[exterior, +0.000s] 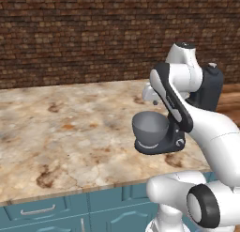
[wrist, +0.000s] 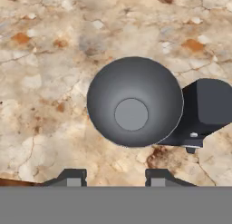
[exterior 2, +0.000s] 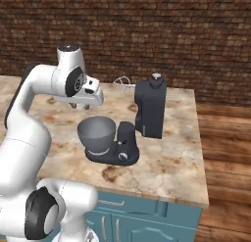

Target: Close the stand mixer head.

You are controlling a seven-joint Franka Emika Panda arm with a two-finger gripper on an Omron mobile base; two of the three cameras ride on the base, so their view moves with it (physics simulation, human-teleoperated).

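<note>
Room: brick wall behind a marbled stone counter [exterior: 70, 127] over teal drawers [exterior: 56, 212].
Mixer: stands near the counter's right end; grey bowl [exterior 2: 97, 132] sits on the dark base column [exterior 2: 125, 140].
Stand mixer head [exterior 2: 150, 108]: tilted up and back, upright behind the column, whisk [exterior 2: 123, 83] pointing out sideways toward the bowl's side, silver knob on top.
Gripper [exterior 2: 78, 107]: hovers above the bowl, looking straight down into it.
Jaws: wide apart, empty, touching nothing; fingertips [wrist: 72, 177] clear of the bowl rim.
</note>
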